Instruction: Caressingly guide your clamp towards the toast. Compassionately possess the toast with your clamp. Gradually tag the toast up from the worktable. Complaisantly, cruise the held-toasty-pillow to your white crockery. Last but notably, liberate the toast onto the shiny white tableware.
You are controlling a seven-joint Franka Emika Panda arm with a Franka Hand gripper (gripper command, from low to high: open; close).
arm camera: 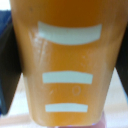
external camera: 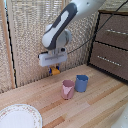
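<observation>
On worktable (external camera: 95, 102): pink cup (external camera: 67, 89), blue cup (external camera: 81, 83); cabinet (external camera: 111, 42) behind.

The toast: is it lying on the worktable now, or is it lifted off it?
Lifted off. In the exterior view the toast hangs between the tool fingers, above the worktable. The wrist view shows it filling the frame.

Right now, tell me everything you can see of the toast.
The toast is orange, small and tapered, glossy and plastic-looking. In the wrist view it fills the picture, showing three pale horizontal stripes, widest to narrowest. It is off the worktable, held in the air in the pincer, with dark fingers on both sides of it. In the exterior view it hangs below the white gripper body, above and behind the pink cup. The white plate lies far toward the exterior view's left.
</observation>
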